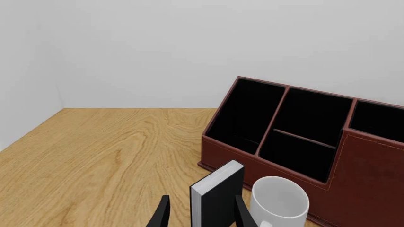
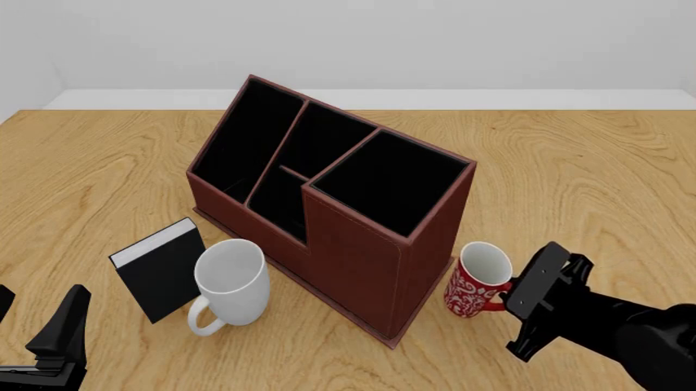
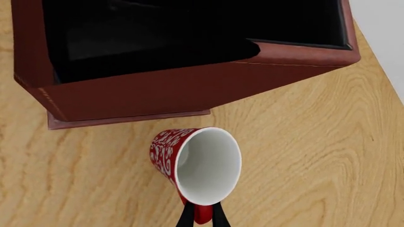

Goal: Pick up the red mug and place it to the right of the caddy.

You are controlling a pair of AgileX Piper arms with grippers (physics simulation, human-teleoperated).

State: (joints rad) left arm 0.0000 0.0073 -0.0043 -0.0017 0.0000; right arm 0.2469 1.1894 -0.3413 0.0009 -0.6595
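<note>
The red mug (image 2: 474, 283) with a white floral pattern stands upright just right of the caddy's near corner. It also shows in the right wrist view (image 3: 197, 163). My right gripper (image 2: 513, 287) is shut on the mug's red handle, with thin fingers (image 3: 185, 216) on either side of it. The caddy (image 2: 359, 244) is a large reddish-brown box with black-lined compartments in the middle of the table. It also shows in the left wrist view (image 1: 366, 165) and the right wrist view (image 3: 189, 90). My left gripper (image 2: 35, 318) is open and empty at the near left, short of the book.
A small black book (image 2: 161, 269) stands on edge left of the caddy, with a plain white mug (image 2: 231, 281) beside it. Both show in the left wrist view, the book (image 1: 218, 196) and the white mug (image 1: 279, 201). Bare wooden table (image 2: 588, 179) lies to the right.
</note>
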